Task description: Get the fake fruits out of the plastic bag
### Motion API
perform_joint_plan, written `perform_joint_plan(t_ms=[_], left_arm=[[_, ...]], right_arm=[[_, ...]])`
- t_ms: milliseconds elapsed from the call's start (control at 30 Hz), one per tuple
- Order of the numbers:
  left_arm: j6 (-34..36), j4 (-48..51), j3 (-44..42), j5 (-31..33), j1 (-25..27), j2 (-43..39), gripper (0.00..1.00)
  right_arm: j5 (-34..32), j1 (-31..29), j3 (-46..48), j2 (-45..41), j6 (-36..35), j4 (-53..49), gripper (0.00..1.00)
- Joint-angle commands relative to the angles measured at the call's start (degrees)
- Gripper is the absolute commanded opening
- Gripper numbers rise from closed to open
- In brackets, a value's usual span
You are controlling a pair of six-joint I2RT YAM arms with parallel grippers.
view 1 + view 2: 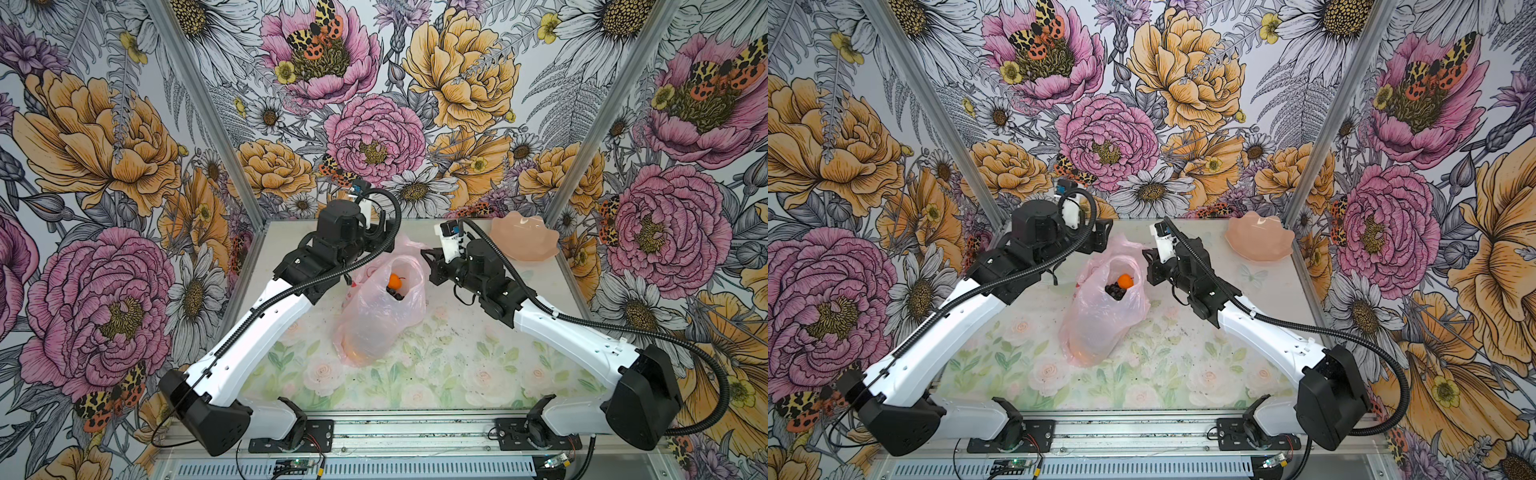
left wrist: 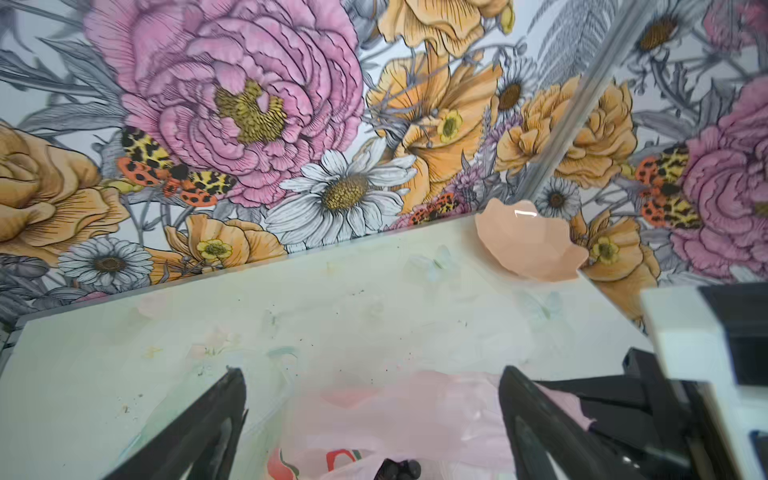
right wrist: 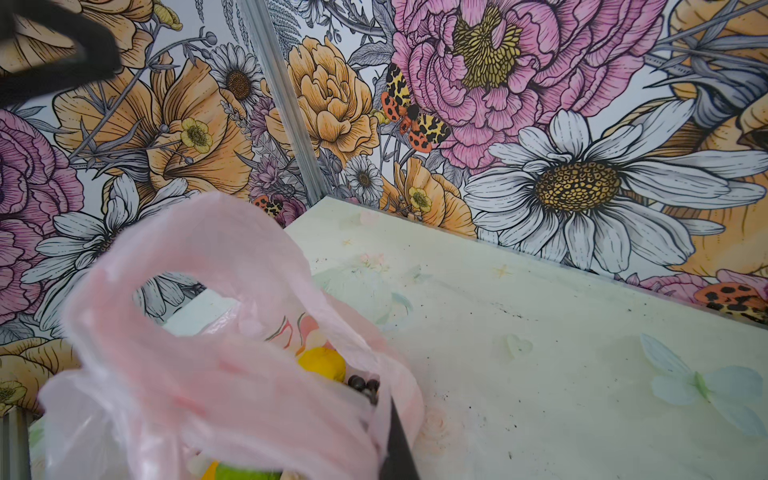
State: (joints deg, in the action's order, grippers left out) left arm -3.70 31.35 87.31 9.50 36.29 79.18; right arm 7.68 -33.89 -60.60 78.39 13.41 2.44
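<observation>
The pink plastic bag [image 1: 380,316] [image 1: 1102,320] stands mid-table with its mouth open upward. Inside show an orange [image 1: 395,281] [image 1: 1125,281] and a dark grape bunch [image 1: 395,294] [image 1: 1115,291]. My right gripper [image 1: 428,254] [image 1: 1148,255] is shut on the bag's rim at the right side. In the right wrist view a yellow lemon [image 3: 322,363], grapes [image 3: 365,384] and a bright green fruit [image 3: 245,473] lie under the bag's film [image 3: 216,386]. My left gripper [image 2: 372,374] [image 1: 1099,243] stands open just behind and above the bag [image 2: 415,411], nothing between its fingers.
A peach-pink scalloped dish [image 1: 524,239] [image 1: 1260,241] [image 2: 528,245] sits at the back right corner of the table. Flowered walls close in the back and both sides. The floral table mat [image 1: 436,365] stretches in front of the bag.
</observation>
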Motion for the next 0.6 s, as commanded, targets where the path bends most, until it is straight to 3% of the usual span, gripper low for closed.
perform_joint_plan(t_ms=[0, 133, 300, 567], left_arm=[[8.94, -2.84, -2.55, -10.36, 1.47, 0.06, 0.95], [11.77, -7.32, -7.14, -16.82, -0.58, -1.47, 0.95], [15.53, -7.81, -6.71, -15.97, -1.40, 0.65, 0.99], [16.66, -11.30, -11.78, -23.99, -3.43, -3.95, 0.99]], right_arm=[[2.46, 1.08, -3.14, 1.55, -1.08, 1.16, 0.00], [4.80, 1.85, -4.84, 3.54, -1.19, 1.08, 0.00], [6.83, 1.98, -6.02, 5.01, -2.30, 0.45, 0.00], [6.89, 2.60, -6.20, 5.07, -2.59, -0.29, 0.00]])
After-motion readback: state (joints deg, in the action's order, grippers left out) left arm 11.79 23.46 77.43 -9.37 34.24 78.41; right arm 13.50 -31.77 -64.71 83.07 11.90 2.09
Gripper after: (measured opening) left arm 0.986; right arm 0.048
